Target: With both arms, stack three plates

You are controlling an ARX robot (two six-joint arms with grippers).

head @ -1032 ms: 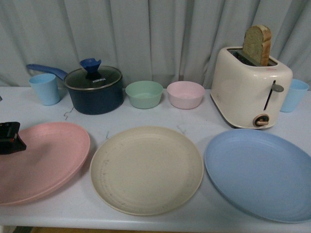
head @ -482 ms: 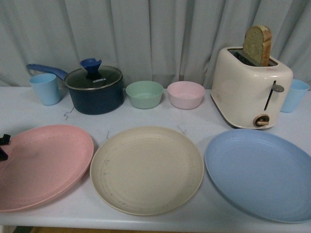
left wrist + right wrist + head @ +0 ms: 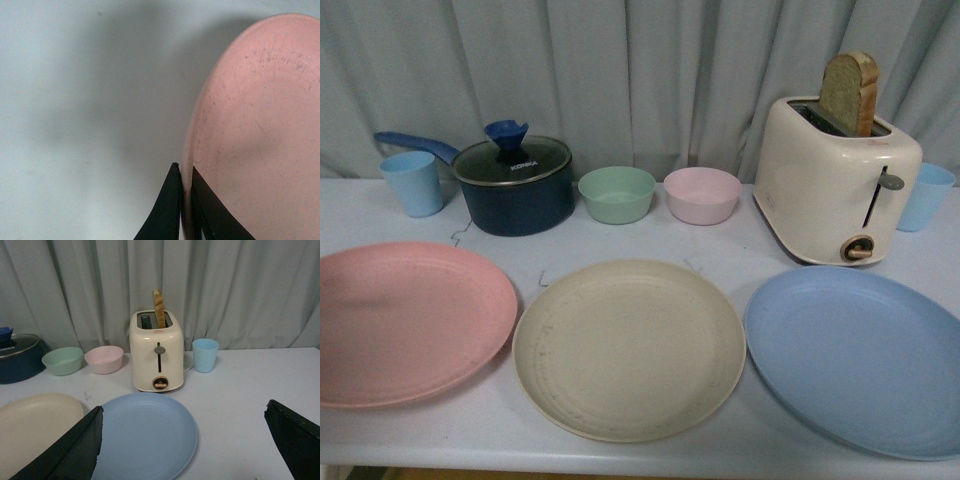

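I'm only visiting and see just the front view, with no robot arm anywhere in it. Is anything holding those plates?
Observer: Yes. The left wrist view shows the left fingers pinching the pink plate, with its rim between them.
Operator: And the other arm?
Observer: The right fingers are spread wide open and hold nothing.
Operator: Where are they pointing?
Observer: In the right wrist view the blue plate shows between them, with the toaster beyond it.
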